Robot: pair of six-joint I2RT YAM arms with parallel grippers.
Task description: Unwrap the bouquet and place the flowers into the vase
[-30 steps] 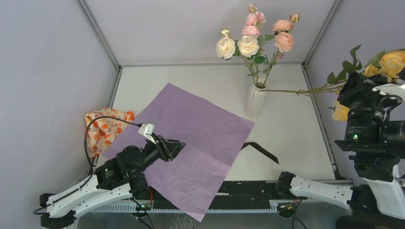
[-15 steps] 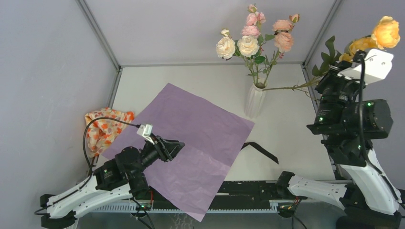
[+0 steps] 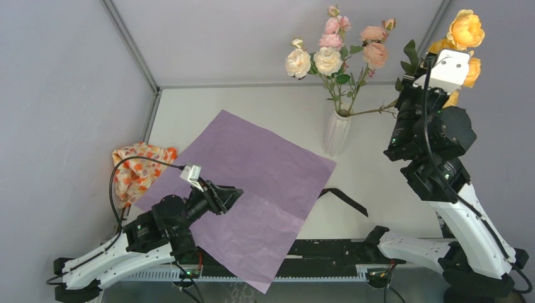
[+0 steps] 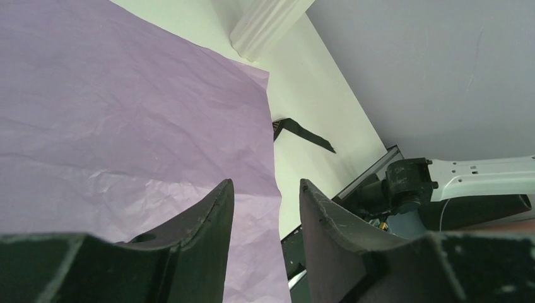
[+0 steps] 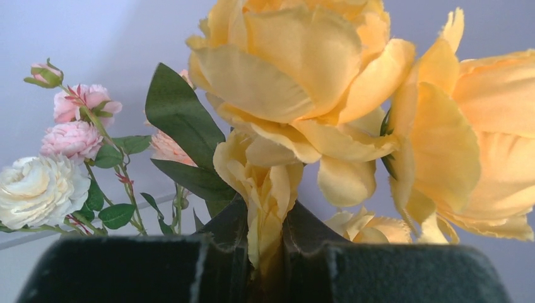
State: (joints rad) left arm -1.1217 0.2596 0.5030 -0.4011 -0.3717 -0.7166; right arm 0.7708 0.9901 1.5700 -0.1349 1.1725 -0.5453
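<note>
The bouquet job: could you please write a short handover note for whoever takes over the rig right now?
Left tool: open, empty, above the lilac paper.
Right tool: shut on the yellow flowers, raised, stem end near the vase mouth.
Done: bouquet unwrapped, paper flat, black ribbon lying loose; cream and pink flowers in the vase.
Left: seat the yellow flowers in the vase.

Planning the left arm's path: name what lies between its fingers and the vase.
Top view: the lilac paper sheet, then a strip of bare table before the vase.
</note>
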